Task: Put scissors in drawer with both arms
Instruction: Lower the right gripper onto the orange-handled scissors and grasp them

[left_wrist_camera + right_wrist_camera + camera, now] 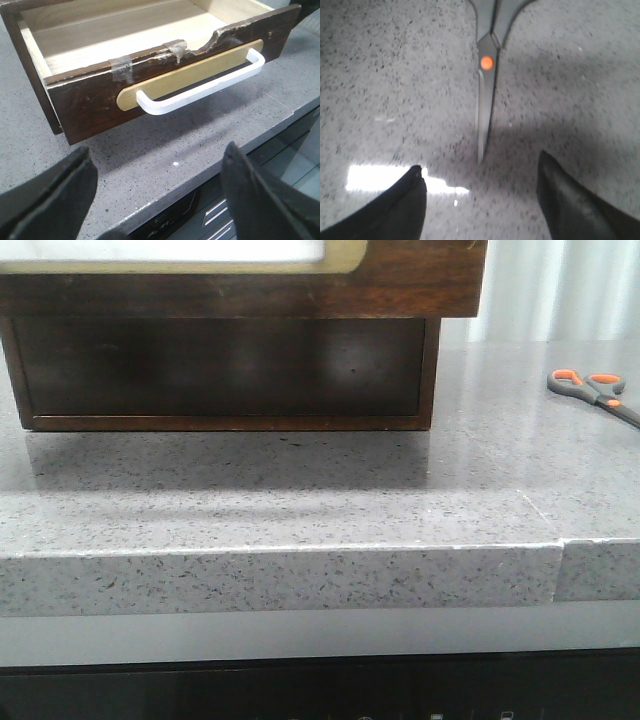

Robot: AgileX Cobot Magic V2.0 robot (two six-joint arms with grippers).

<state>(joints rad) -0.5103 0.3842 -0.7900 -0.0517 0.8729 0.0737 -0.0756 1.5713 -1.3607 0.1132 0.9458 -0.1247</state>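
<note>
The scissors (pixel 595 390) lie flat on the grey counter at the far right, handles with orange-lined loops toward the back. In the right wrist view their closed blades (pixel 485 105) point toward my right gripper (pixel 480 162), which is open and empty just short of the blade tip. The drawer (pixel 150 85) is pulled open, its pale wooden inside empty, with a white handle (pixel 200 87) on a cream plate. Its front also shows at the top of the front view (pixel 400 275). My left gripper (pixel 157 165) is open and empty in front of the drawer, over the counter's edge.
The dark wooden cabinet (pixel 225 370) stands on the counter at left centre. The drawer's front top edge is chipped and taped (pixel 120 67). The counter's front edge (pixel 280 580) has a seam (pixel 558 570) at the right. A dark appliance front (pixel 215 210) lies below.
</note>
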